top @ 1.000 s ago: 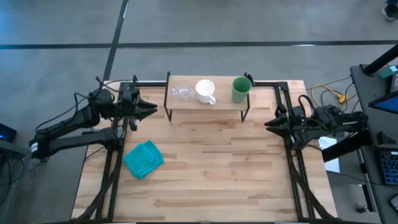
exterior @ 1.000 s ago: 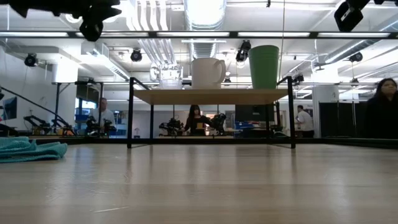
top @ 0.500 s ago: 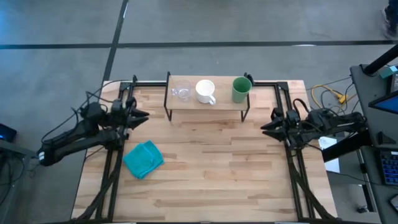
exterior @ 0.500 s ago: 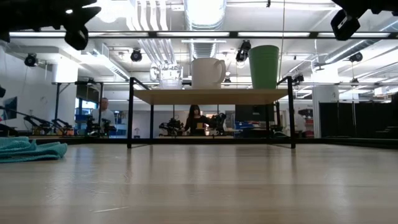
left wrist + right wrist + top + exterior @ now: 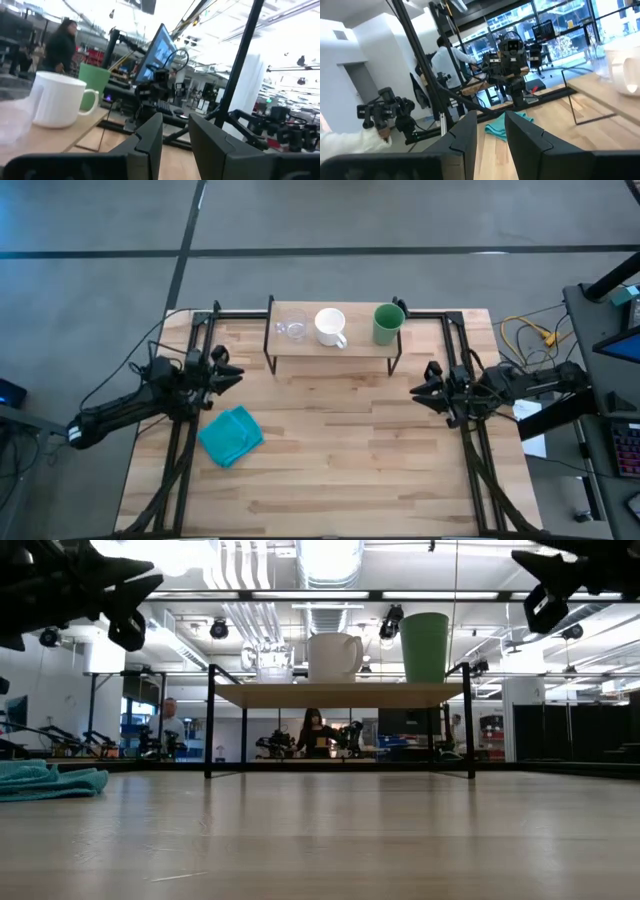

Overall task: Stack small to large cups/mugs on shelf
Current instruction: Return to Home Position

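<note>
The shelf (image 5: 333, 345) is a light-wood board on thin black legs at the table's far edge. On it, each on its base, stand from left to right a clear glass cup (image 5: 292, 326), a white mug (image 5: 330, 326) with a handle, and a taller green cup (image 5: 388, 323); the low view shows the glass cup (image 5: 267, 662), the white mug (image 5: 333, 657) and the green cup (image 5: 425, 647) upright. My left gripper (image 5: 232, 376) hovers near the table's left edge, open on nothing. My right gripper (image 5: 417, 388) hovers near the right edge, open as well.
A crumpled teal cloth (image 5: 231, 435) lies on the tabletop near my left arm. Black frame rails (image 5: 186, 442) run along the table's left and right sides. Bare wood (image 5: 340, 450) spreads between the arms. People and other robot stations show in the room behind.
Both arms have drawn back toward the table's near edge and come down lower. The left gripper has moved away from the shelf's left end, the right gripper a little toward the table's middle. The cups have not moved.
</note>
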Tool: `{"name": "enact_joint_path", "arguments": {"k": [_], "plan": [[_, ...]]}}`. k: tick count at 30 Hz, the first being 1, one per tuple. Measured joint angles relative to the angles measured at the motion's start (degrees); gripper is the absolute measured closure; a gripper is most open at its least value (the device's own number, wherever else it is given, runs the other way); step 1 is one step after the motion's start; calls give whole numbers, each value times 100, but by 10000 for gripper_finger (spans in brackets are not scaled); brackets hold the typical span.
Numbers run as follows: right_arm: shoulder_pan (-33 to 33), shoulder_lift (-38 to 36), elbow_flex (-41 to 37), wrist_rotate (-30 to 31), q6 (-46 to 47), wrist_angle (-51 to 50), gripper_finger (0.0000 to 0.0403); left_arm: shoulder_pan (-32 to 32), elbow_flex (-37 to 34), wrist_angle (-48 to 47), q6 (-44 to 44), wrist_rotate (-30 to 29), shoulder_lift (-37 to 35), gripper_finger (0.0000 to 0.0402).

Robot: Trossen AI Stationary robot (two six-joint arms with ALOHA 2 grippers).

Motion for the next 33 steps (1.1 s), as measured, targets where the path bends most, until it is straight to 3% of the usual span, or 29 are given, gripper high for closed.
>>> {"name": "enact_joint_path", "arguments": {"k": [4,11,16,33], "plan": [[0,0,-181,52,146,65,307,0,-132,41,119,-107,14,320],[0,0,-580,718,556,122,307,0,-305,34,97,-260,238,320],[0,9,-918,755,718,511,307,0,-333,29,135,-529,264,320],[0,57,-925,1066,672,354,307,-4,-341,-893,147,-990,280,320]]}}
